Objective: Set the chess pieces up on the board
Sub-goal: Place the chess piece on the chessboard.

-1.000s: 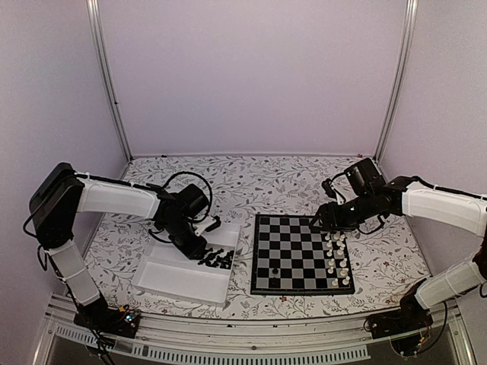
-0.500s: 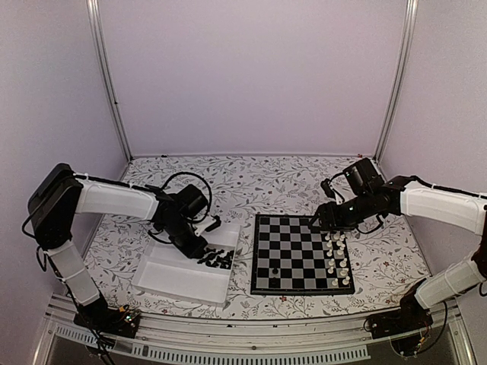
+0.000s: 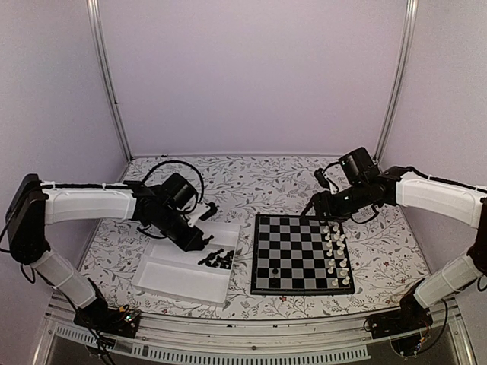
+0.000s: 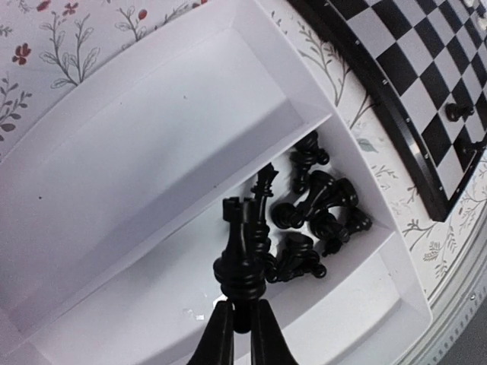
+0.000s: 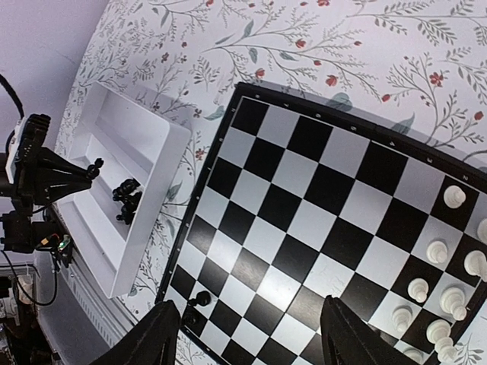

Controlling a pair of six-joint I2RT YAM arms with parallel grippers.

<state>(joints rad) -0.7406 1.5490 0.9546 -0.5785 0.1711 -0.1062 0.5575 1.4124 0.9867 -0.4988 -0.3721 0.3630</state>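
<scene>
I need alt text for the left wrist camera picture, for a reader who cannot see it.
The left gripper is shut on one black chess piece above a white tray. More black pieces lie heaped in one tray compartment; part of the board shows at upper right.

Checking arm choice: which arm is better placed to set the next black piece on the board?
Left: the left jaws grip a black piece above the tray; the right jaws stand open, empty, by the board.

The flower-patterned table (image 3: 266, 182) carries a white tray (image 3: 173, 279) and, just beside it, the board (image 3: 293, 245).
</scene>
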